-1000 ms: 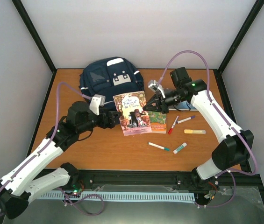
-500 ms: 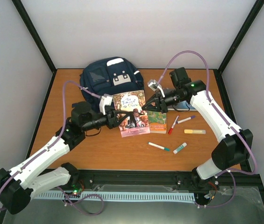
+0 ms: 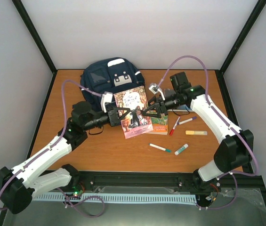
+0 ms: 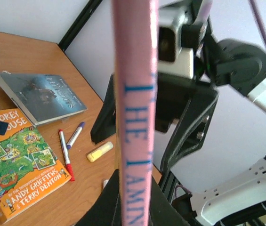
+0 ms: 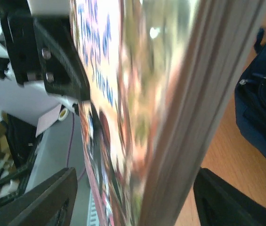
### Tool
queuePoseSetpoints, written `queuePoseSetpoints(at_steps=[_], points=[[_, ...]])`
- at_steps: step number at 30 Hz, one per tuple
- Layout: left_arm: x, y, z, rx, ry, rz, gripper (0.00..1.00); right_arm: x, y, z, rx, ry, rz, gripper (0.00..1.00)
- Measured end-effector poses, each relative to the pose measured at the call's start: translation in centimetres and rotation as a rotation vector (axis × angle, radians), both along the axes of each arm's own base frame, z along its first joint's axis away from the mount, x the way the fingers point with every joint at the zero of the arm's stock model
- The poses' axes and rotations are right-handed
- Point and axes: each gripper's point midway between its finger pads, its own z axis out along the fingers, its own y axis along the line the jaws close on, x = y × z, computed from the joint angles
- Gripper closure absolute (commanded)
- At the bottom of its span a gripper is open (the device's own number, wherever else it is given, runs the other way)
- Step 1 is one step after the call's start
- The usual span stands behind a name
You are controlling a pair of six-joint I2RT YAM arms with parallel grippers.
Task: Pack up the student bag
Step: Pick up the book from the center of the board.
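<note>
The student bag [image 3: 109, 77], navy blue with white stripes, lies at the back of the table; its fabric also shows in the right wrist view [image 5: 262, 117]. A pink-spined picture book [image 3: 133, 110] is held up off the table between both arms. My left gripper [image 3: 122, 114] is shut on its spine edge, and the spine [image 4: 135, 117] runs upright between the black jaws [image 4: 135, 207]. My right gripper [image 3: 148, 112] is at the opposite edge, open. Its fingers stand wide on either side of the book [image 5: 161, 108] around [image 5: 137, 197], with gaps showing.
An orange book [image 3: 159, 123] lies flat under the lifted one, and a grey-blue book [image 3: 187, 107] lies behind the right arm. A red marker [image 3: 174, 126], purple marker [image 3: 188, 120], yellow highlighter [image 3: 196, 133] and two more markers [image 3: 160, 148] are scattered front right.
My left gripper reached the book's spine and shut on it. My right gripper, shut on the book before, has opened. The book sits slightly higher and more tilted.
</note>
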Motion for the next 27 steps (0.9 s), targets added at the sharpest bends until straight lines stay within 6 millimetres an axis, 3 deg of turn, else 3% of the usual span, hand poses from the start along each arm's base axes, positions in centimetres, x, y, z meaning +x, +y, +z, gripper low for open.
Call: queuePoseSetpoints(at_steps=[4,8,13,16,19,27], points=[[0.2,0.0,1.1,-0.042,-0.006,0.014,0.99,-0.9,-0.1,-1.1,0.014,0.061,0.016,0.23],[0.5,0.1,1.4,-0.053,-0.009,0.030,0.99,-1.9,-0.1,-0.7,0.061,0.096,0.056,0.28],[1.1,0.0,1.6,-0.049,-0.009,0.045,0.99,-2.9,-0.1,0.5,0.133,0.121,0.106,0.42],[1.4,0.2,1.4,-0.036,-0.014,0.065,0.99,-3.1,-0.2,0.8,0.144,0.122,0.114,0.55],[1.6,0.4,1.4,-0.018,-0.024,0.081,0.99,-3.1,-0.2,0.8,0.135,0.124,0.104,0.69],[1.6,0.7,1.4,0.008,-0.053,0.094,0.99,-2.4,-0.4,-0.2,0.061,0.125,0.020,0.92]])
